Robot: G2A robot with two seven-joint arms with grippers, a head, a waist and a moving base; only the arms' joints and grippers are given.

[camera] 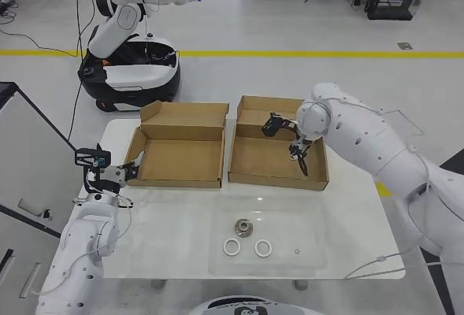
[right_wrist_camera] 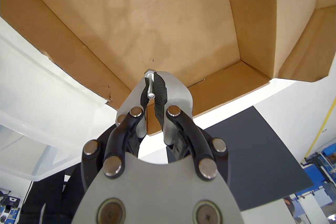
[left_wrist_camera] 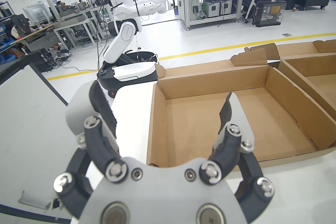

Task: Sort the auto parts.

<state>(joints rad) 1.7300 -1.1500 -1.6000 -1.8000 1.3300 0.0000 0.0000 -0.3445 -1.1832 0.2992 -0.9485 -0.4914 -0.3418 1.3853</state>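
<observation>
The right gripper [right_wrist_camera: 155,83], fingers pressed together on a small threaded bolt [right_wrist_camera: 150,86], hangs over the floor of the right-hand cardboard box [right_wrist_camera: 157,12]. The bolt lies lengthwise between the pads, with its hex head poking out past the fingertips and its threaded end pointing back toward the palm. The bare box floor sits straight ahead of the tips, so a release looks set to drop the bolt head-first. One box corner and its walls lie beyond and to one side of the tool, and it cannot be told how far the head is from the cardboard.

The left gripper [left_wrist_camera: 162,93] is spread wide and holds nothing. It sits just outside the near corner of the left-hand cardboard box [left_wrist_camera: 236,114], whose floor lies ahead of its fingers.

A metal hub [camera: 242,228] and two white rings [camera: 232,247] wait in a clear tray [camera: 216,264] behind both tools, on the robot's side of the boxes. The right arm is clearly closer to them. A speck near the rings is too small to identify, and in the top view the bolt itself is too small to make out
</observation>
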